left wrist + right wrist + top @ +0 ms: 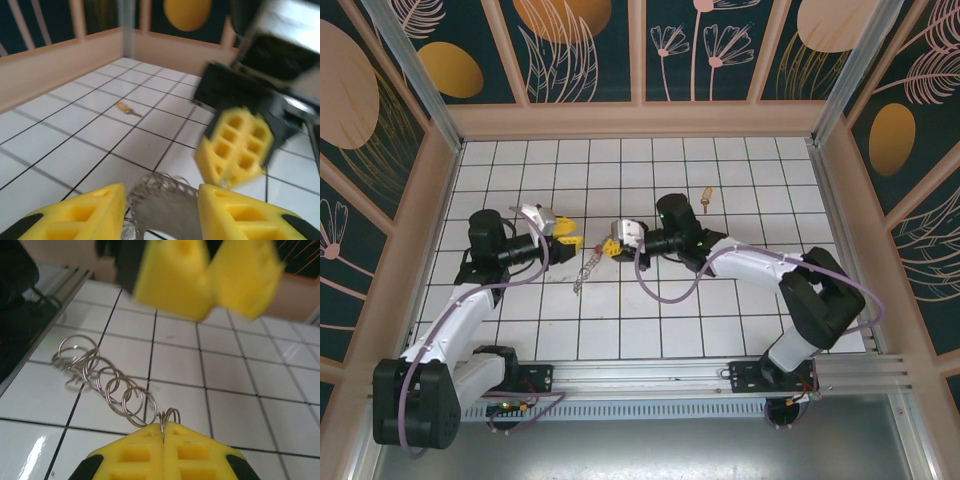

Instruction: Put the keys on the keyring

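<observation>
Right wrist view cuts off all but the tips of the right gripper (164,432). They are pressed together on one small loop at the end of the keyring (107,382). The rest of that chain of silvery loops trails away to the left, and its far end hangs above the white tiled table (235,385). Above it the left gripper (206,275) is a yellow blur, and its hold cannot be judged there.

Left wrist view shows the left gripper's fingers (80,215) apart, with a blurred piece of silvery ring in the gap. Whether they touch it is unclear. The right gripper's tip, just beyond, is smeared too.

From the top camera, both arms reach forward from the near edge and bend inward. Their grippers point at each other and nearly meet mid-table, and the keyring trails from the right one toward the near edge. The small brass key (706,194) lies on the tiles beyond the right arm's wrist, well apart from the keyring.
</observation>
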